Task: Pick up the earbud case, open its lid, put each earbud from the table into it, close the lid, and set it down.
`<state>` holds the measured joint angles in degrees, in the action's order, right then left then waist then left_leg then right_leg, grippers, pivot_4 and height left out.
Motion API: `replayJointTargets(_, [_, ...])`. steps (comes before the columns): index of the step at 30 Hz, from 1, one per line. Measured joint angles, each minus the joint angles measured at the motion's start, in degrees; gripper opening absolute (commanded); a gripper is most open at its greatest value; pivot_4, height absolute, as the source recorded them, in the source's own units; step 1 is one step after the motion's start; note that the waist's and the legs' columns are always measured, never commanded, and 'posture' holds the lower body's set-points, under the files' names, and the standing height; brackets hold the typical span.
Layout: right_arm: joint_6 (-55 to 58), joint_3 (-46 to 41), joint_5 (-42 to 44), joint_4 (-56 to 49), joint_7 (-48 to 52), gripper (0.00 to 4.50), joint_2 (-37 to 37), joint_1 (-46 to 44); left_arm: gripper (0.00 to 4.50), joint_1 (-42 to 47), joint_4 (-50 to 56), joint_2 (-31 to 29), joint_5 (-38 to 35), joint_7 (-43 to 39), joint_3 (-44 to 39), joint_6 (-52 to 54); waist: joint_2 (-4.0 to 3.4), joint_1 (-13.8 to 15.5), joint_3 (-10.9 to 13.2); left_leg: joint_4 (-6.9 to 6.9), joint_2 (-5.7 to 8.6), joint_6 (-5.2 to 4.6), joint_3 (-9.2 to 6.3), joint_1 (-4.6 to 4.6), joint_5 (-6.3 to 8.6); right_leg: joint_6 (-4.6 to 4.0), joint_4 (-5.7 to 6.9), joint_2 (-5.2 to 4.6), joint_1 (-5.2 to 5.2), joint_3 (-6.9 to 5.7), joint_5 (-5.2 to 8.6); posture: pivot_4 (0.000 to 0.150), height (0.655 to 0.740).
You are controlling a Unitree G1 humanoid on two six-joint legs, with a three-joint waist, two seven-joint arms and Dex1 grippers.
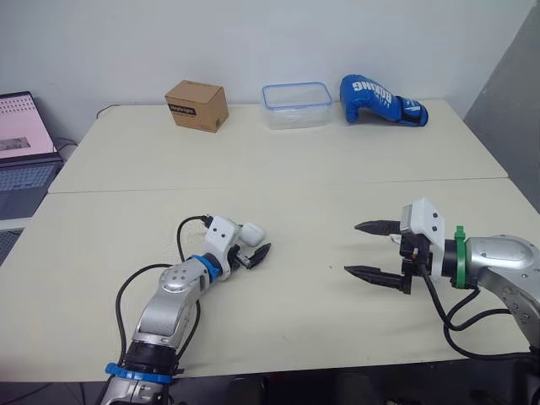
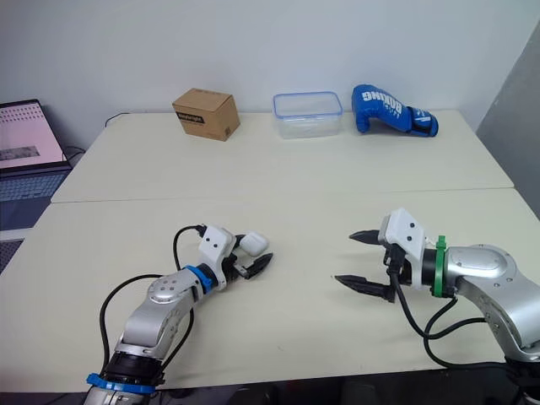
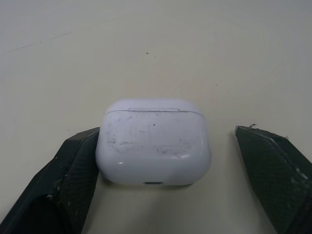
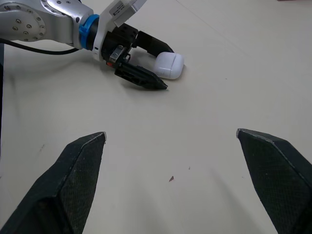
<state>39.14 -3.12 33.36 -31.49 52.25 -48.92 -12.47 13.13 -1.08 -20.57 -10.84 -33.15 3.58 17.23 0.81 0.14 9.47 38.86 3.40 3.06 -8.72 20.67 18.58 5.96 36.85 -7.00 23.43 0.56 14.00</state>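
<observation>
**Left fingers bracket lone earbud case on desk**

A single white earbud case (image 3: 153, 141) lies flat on the cream desk (image 1: 295, 169), well in from its front edge and to the robot's left of centre, with its lid shut. The lid seam sits at the end away from the left wrist, and the port end faces back toward that wrist, so the case points out along the line of the fingers. Its broader span runs crosswise, from one finger toward the other.

The left gripper (image 1: 261, 238) is low over the desk with its two black fingers (image 3: 73, 175) spread to either side of the case. One finger rests against the case's side and the other stands off from it with bare desk between, so the case is bracketed rather than pinched.

The right gripper (image 1: 352, 248) is well apart from the case, on the robot's right, with its fingers wide open over bare desk and pointing toward the left gripper.

Along the far edge stand one brown cardboard box (image 1: 197, 105), one clear plastic container (image 1: 296, 105) with a blue rim, and one blue boxing glove (image 1: 381, 99). One open laptop (image 1: 24, 160) sits off the desk's left end.
</observation>
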Motion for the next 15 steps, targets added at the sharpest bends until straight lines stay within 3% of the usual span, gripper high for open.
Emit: replayJointTargets(15, [1.2, -0.2, 3.4, -1.0, -2.4, 4.50, 1.7, -1.4, 4.47, -0.7, 1.2, 0.0, 0.5, 0.2, -0.2, 1.2, -0.01, -0.1, 0.0, 0.00, -0.01, 0.00, 0.00, -0.02, 0.00, 0.00, 0.00, 0.00, 0.00, 0.01, 0.00, 0.150, 0.7307])
